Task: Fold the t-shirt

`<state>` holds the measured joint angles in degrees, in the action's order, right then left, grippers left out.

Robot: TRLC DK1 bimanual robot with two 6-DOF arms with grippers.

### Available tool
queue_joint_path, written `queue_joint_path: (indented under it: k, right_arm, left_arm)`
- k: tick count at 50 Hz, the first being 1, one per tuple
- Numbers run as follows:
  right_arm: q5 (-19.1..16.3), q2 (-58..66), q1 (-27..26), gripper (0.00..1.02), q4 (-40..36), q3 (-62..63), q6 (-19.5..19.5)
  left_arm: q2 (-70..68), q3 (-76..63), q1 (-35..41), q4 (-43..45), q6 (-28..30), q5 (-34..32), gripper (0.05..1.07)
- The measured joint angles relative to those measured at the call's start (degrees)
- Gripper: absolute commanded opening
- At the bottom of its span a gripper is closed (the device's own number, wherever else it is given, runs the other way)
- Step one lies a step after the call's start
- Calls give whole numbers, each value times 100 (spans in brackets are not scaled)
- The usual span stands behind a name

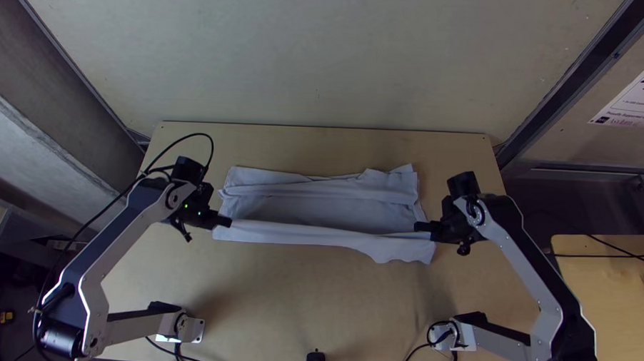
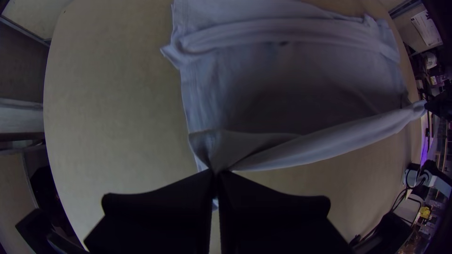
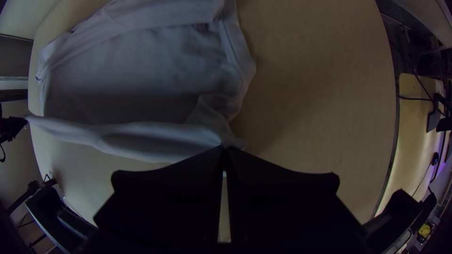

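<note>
shirt is on the table w/ folds running side to side, L claw pinched tight on one end of its near edge & R claw clamping the other

A robotics lab, by its paired mechanical arms, trailing cables and wooden worktable.

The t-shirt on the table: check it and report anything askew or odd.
The t-shirt looks uneven: its near edge, pinched near the ends by the left gripper and right gripper, droops lower toward the right, and the far fold is rumpled. Nothing looks spilled.
</note>
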<state>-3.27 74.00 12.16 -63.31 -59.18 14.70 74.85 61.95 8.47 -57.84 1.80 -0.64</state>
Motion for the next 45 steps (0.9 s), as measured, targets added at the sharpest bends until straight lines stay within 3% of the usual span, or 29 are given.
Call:
queue_joint_path:
  k: [17, 45]
  right_arm:
    - [50, 1427, -212, 3, 428, -1182, -168]
    - [94, 3729, -293, 3, 463, -3464, -323]
  left_arm:
    - [1134, 925, -249, 210, 192, -2, 8]
    - [2599, 2299, -308, 245, 299, 0, 9]
